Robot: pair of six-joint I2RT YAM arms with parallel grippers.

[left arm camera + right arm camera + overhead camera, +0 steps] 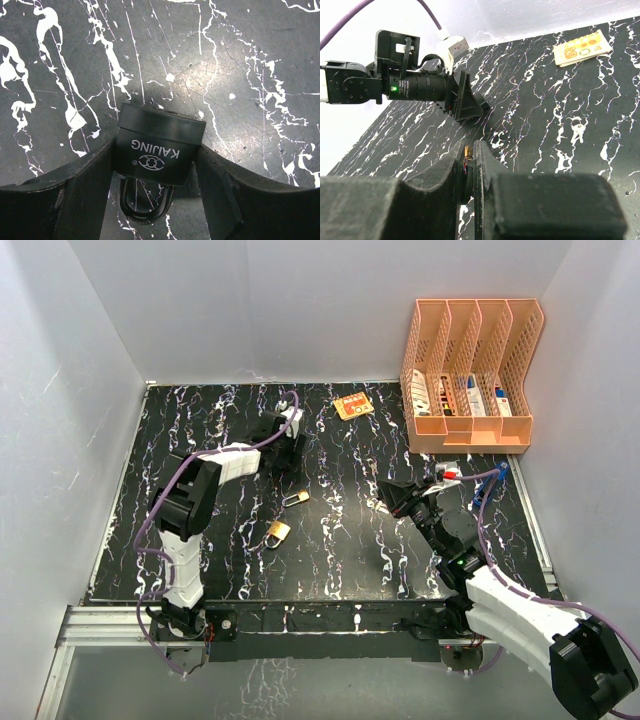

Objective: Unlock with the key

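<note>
A black padlock (161,131) marked KAIJING lies flat on the black marbled table, its shackle (145,210) pointing toward the wrist camera. My left gripper (156,152) straddles it, with both fingers pressed against the sides of its body. In the top view the left gripper (289,445) is far out at the back of the table and covers the lock. My right gripper (470,147) is shut on a small key (469,162) with a dark head and a brass tip. It hovers at mid-right (388,496), pointing toward the left arm.
A brass padlock (277,533) and a small bunch of keys (295,498) lie at mid-table; the keys (576,131) also show in the right wrist view. An orange card (353,405) lies at the back. A peach file organizer (470,375) stands at the back right.
</note>
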